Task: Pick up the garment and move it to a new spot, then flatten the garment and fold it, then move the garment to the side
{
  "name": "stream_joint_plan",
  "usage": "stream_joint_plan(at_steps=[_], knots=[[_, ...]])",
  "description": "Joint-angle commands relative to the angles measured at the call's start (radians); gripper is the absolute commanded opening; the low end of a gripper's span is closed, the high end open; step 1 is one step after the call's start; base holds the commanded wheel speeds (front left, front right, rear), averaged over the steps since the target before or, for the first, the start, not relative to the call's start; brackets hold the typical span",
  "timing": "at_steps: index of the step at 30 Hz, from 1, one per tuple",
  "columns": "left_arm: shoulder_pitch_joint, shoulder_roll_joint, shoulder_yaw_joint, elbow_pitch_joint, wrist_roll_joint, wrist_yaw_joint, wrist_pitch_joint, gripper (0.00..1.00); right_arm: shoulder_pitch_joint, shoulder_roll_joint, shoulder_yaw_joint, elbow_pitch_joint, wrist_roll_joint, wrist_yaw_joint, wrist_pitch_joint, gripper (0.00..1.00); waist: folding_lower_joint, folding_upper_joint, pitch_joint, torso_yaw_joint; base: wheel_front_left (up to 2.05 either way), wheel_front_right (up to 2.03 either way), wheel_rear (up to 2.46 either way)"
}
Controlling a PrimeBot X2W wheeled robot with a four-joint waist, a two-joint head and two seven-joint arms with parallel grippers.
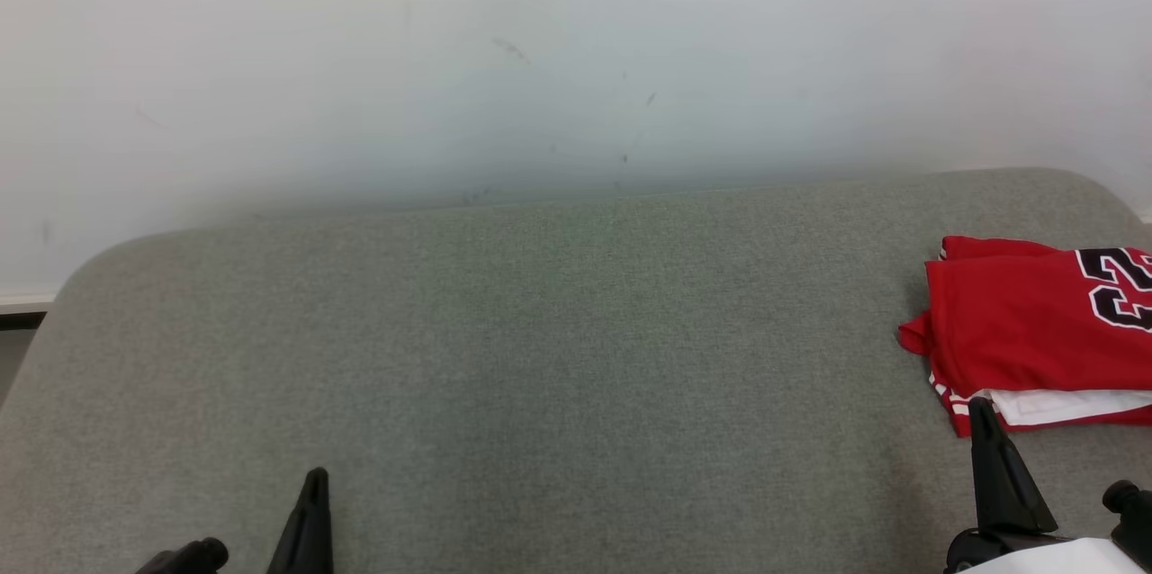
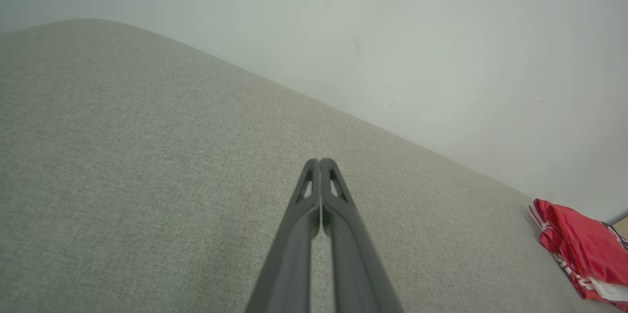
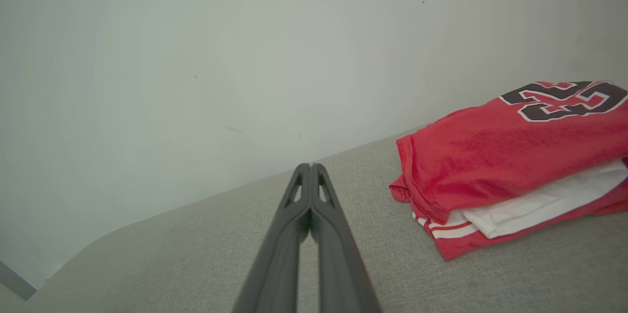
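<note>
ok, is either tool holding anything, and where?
Nothing held: left tool and right tool both shut, empty; the folded red jersey lies apart on the grey surface.

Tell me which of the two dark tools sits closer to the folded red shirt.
The right tool, its tip right beside the red shirt; the left tool stands far off across the grey cushion.

Can't read the whole number on the folded red jersey (image 1: pixel 1035 331), chopped by the right edge. Plainly see the white cloth layer (image 3: pixel 539 207) under its top fold. Same chop at the bottom for the dark long-fingered left gripper (image 1: pixel 313 477) and right gripper (image 1: pixel 976 408).
</note>
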Motion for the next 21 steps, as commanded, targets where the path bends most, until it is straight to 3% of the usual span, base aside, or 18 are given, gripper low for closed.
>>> stream_joint_plan(at_steps=[1,21], knots=[[-0.026,0.004,0.007,-0.016,-0.035,-0.004,0.006,0.0,-0.022,-0.002,-0.011,-0.01,0.029,0.0,0.007,0.0,0.0,0.0,0.0,0.001,0.0,0.0,0.0],[-0.051,0.006,0.034,-0.015,-0.333,-0.012,0.087,0.0,-0.033,0.012,-0.058,0.005,0.294,0.0,0.086,0.0,0.0,0.0,0.004,0.014,0.0,0.0,0.0]])
